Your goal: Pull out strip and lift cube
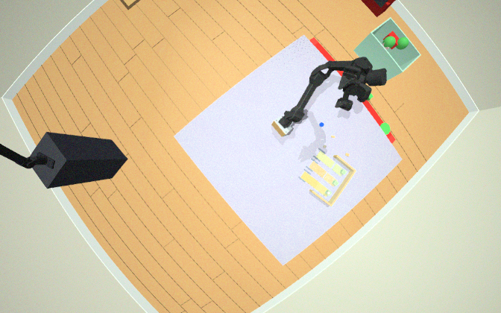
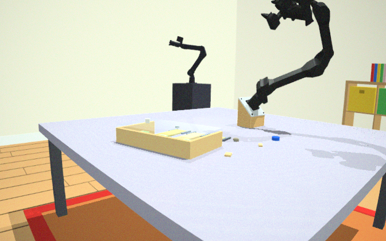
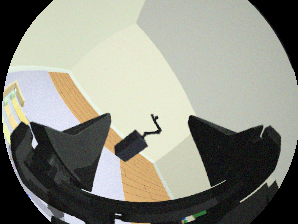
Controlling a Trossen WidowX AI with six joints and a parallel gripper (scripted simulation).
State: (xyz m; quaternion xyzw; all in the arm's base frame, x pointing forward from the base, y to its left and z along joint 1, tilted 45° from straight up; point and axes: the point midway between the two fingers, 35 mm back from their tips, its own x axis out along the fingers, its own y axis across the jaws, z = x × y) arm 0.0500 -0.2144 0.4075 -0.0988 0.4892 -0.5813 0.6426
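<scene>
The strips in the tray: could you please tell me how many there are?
3, side by side in the open wooden tray: one nearest the arm's base, one in the middle, one farthest from it. Each bears a small pale cube by the tray's back wall.

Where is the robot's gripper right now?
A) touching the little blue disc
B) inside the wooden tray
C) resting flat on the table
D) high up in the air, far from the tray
D: the black gripper hangs open, high above the pale grey table, well away from the shallow wooden tray.
</scene>
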